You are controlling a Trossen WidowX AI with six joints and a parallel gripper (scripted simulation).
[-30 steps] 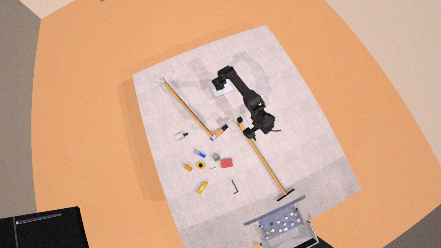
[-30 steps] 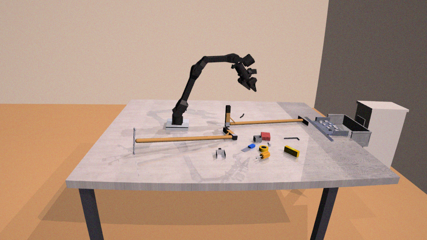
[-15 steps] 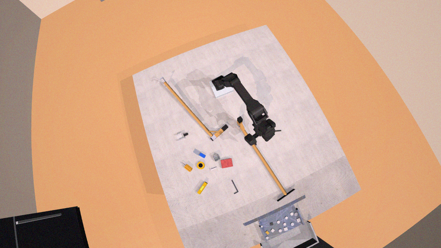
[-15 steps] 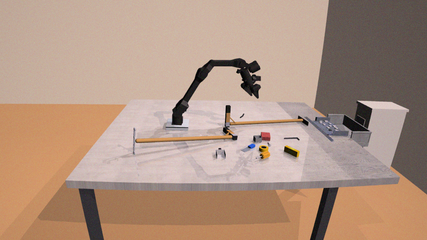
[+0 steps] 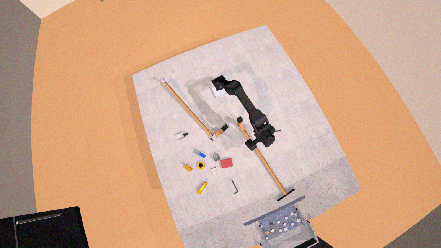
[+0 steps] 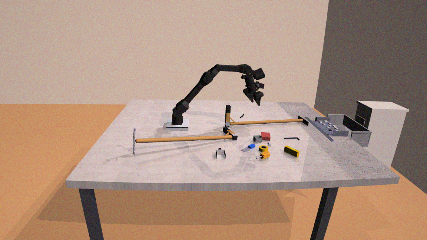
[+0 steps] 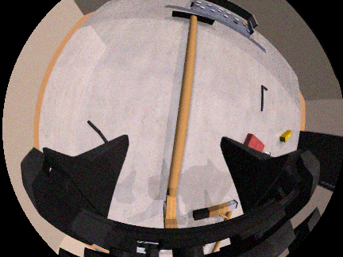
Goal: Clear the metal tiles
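Note:
The long scraper (image 5: 268, 166) (image 6: 268, 121) (image 7: 184, 99) lies on the table, its black blade (image 5: 285, 194) (image 7: 193, 17) just short of the steel plate and its upright grip (image 6: 228, 115) at the near end. My gripper (image 6: 255, 103) (image 7: 175, 140) is open and empty, pointing down above the scraper's handle, which runs between the fingers in the wrist view without being touched. Several small tiles, mostly whitish with an orange one, lie on the steel bench plate (image 5: 279, 214) (image 7: 234, 24). The catch box (image 5: 312, 231) (image 6: 359, 137) stands at the plate's far end.
A second long wooden-handled tool (image 5: 188, 109) (image 6: 185, 138) lies beside the scraper. A red block (image 5: 226, 163) (image 6: 265, 136), yellow block (image 5: 202, 187), hex key (image 5: 234, 186), tape roll (image 5: 203, 167) and other small items lie to one side. A thin black piece (image 7: 96, 131) lies off to one side of the handle.

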